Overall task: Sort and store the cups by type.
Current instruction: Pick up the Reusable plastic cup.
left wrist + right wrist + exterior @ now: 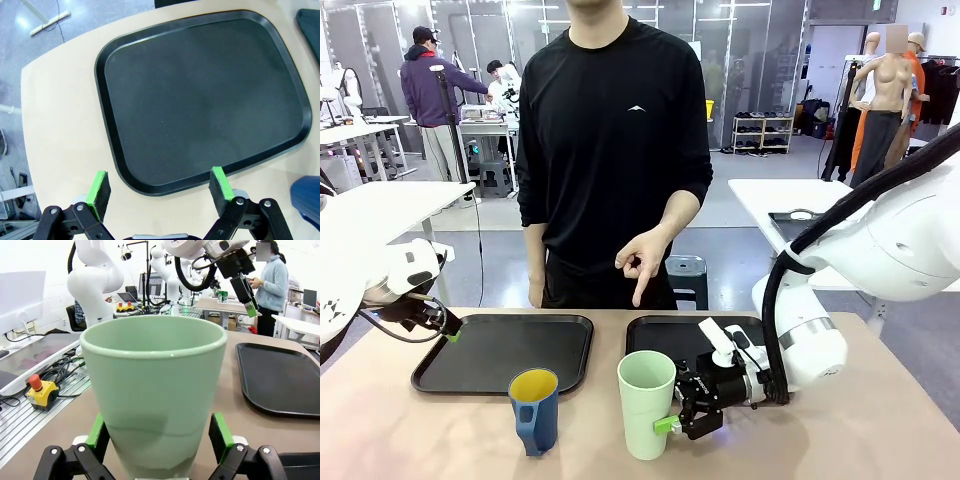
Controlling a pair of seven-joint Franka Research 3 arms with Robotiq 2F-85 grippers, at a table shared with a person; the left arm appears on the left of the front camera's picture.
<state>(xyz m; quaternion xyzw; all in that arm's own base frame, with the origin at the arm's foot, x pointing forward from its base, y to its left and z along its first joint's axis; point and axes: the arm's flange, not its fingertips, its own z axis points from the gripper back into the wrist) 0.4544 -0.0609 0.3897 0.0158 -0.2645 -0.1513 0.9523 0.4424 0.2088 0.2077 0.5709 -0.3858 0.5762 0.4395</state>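
Mint-green tumbler (pixel 646 398): stands upright on the tan table (pixel 440 430), near the robot's edge and just in front of the right tray (pixel 665 335).
Blue mug (pixel 534 410): upright with a yellow inside. It is close to the tumbler's left but apart from it, in front of the left tray (pixel 480 355), with its handle on the near side.
Right gripper (pixel 675 418): low over the table, coming in from the tumbler's right. Its fingers are spread, one on each side of the tumbler's lower part.
Right gripper contact: in the right wrist view, a thin gap shows between one green pad (pixel 220 434) and the tumbler wall. I cannot tell whether the other pad touches.
Left gripper (pixel 160 191): fingers spread wide with nothing between them. It hangs above the table at the left tray's outer near corner.
Trays: both are black with rounded corners. They lie side by side along the far edge of the table with a strip of table between them.
Person's hand (pixel 642 262): held above the far edge of the right tray, index finger pointing down toward it.
Person: stands at the far side of the table in a black long-sleeved top.
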